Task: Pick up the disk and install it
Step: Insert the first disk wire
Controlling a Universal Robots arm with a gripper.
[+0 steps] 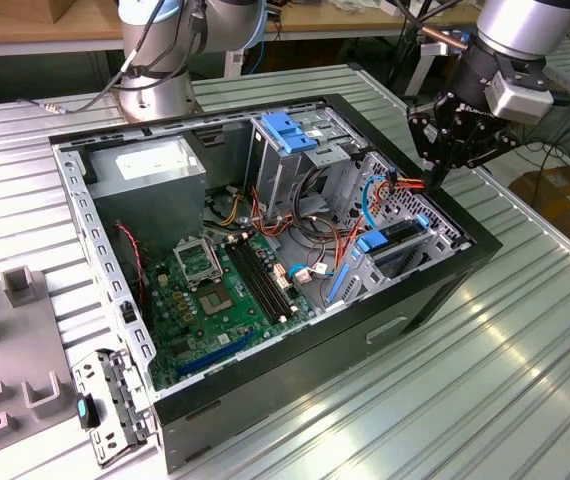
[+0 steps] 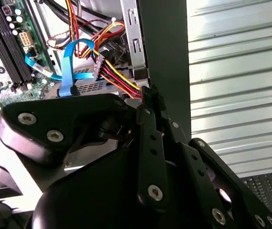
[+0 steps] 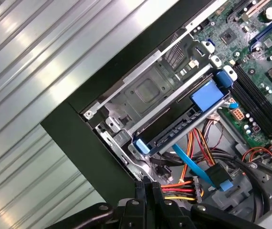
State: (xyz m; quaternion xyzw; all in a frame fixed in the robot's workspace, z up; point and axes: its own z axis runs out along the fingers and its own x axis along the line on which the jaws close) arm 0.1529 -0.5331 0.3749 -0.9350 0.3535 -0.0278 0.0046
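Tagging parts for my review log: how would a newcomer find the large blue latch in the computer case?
Start at the open black computer case. Inside, by its far wall, stands a tall metal drive cage. The large blue latch caps it, higher and bigger than the small blue tab nearer the gripper.

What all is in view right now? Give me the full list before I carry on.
Computer case: one, black, open, lying on the ribbed metal table.
Motherboard: one, green, on the case floor.
Power supply: one, grey, in the case corner near the arm's base.
Drive cage: one, silver with a blue latch on top, at the far side of the case.
Disk: one, dark with blue rails, sitting in the bay at the case's exterior-view right end.
Cables: a bundle, red, yellow, orange and blue, next to the disk bay.
Side bracket: one, silver, outside the case's near corner.
Gripper: one, black, fingertips together, at the case's edge above the cable bundle.
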